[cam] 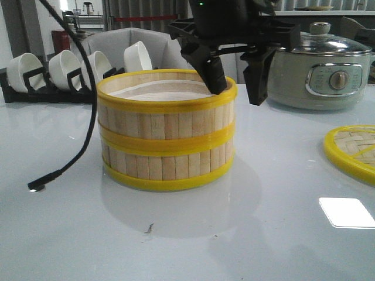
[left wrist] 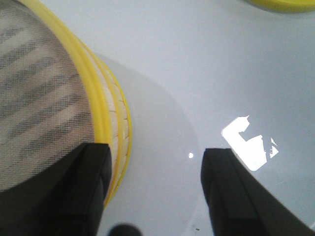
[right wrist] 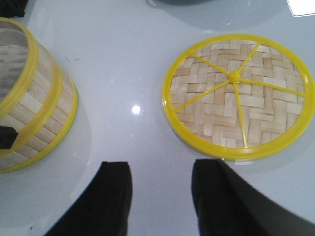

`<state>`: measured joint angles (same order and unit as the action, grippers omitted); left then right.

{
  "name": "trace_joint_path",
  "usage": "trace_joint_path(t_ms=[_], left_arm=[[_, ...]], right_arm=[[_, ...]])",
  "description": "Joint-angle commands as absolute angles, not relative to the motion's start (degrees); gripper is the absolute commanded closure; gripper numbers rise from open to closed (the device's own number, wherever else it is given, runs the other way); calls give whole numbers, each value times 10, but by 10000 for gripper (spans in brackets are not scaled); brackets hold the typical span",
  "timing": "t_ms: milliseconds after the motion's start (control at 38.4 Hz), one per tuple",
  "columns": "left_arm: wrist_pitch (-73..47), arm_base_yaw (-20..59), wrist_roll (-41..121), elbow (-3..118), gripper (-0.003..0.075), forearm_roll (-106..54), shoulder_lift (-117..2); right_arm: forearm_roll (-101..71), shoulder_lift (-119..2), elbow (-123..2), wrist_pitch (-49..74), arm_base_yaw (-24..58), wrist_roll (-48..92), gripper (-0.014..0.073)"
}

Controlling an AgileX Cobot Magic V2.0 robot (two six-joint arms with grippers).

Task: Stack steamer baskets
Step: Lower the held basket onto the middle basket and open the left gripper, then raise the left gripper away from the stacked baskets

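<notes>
Two steamer baskets stand stacked at the table's middle, the upper basket (cam: 164, 120) seated on the lower basket (cam: 164, 164). My left gripper (cam: 235, 79) is open and straddles the upper basket's right rim, one finger inside above the whitish liner, the other outside. In the left wrist view the gripper (left wrist: 155, 187) shows one finger over the yellow rim (left wrist: 94, 93) and the other over bare table. My right gripper (right wrist: 161, 191) is open and empty above the table between the stack (right wrist: 34, 113) and the lid.
A flat woven lid (right wrist: 236, 96) lies on the table right of the stack, also in the front view (cam: 354, 149). A grey electric pot (cam: 322, 70) stands back right. A rack of white bowls (cam: 58, 70) stands back left. A black cable (cam: 76, 134) hangs left of the stack.
</notes>
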<state>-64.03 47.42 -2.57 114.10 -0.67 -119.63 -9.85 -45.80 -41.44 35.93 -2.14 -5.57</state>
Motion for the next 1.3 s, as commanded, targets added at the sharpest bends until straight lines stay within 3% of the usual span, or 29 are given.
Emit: trace_joint_path(t_ms=[0,729,833,989,1067,1275], left_arm=[[-626,481,-32,1159,267,-13,-1156],[-603,447,-75,1162,271,153,-1098],[-603,413,-75,1162,342,153,-1057],[-603,341,-75,1162,639,153,-980],[-603,296,-75,1160,614,151,-935],[-569,142,-102,1070,633,143,-754]], right_arm=[[-102,-456,-435,323,-24,-49,181],[-102,-456,-435,320,-24,-49,181],[-102,-456,-435,320,-24,-49,181],[-102,-456,-435,319,-24,-49,181],[-102,-456,-435,319,-24,-49,181],[-102,-456,-435,319,-24,-49,181]])
